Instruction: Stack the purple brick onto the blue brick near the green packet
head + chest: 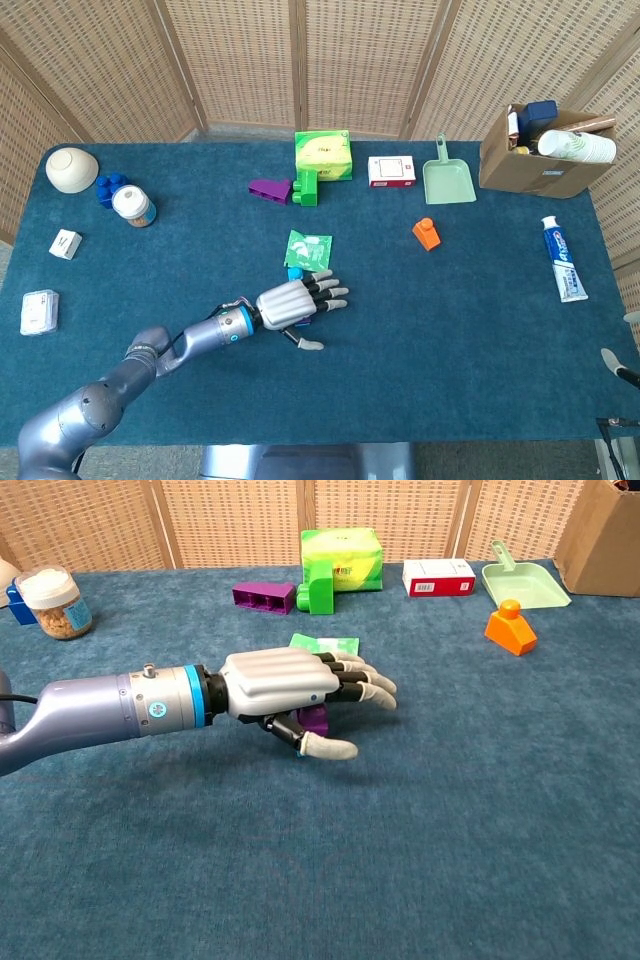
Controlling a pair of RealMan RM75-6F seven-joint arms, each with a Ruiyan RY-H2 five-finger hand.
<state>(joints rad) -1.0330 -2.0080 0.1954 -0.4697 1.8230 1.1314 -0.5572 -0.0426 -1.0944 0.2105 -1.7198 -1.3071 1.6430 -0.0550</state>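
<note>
My left hand (293,303) (285,683) hovers low over the table, just on my side of the green packet (307,247) (325,641). It pinches the small purple brick (314,720) between thumb and fingers, with the other fingers stretched out. Directly below, a sliver of a blue brick (298,752) shows by the thumb. In the head view a blue brick (294,273) peeks out at the packet's near edge. Whether the purple brick touches the blue one is hidden. Of my right hand (618,345), only spread fingertips show at the right edge.
At the back lie a longer purple brick (268,188), a green brick (307,188), a green box (323,154), a red-white box (391,171) and a dustpan (447,178). An orange piece (426,233) sits to the right. A jar (132,205) and more blue bricks (110,188) are at the far left.
</note>
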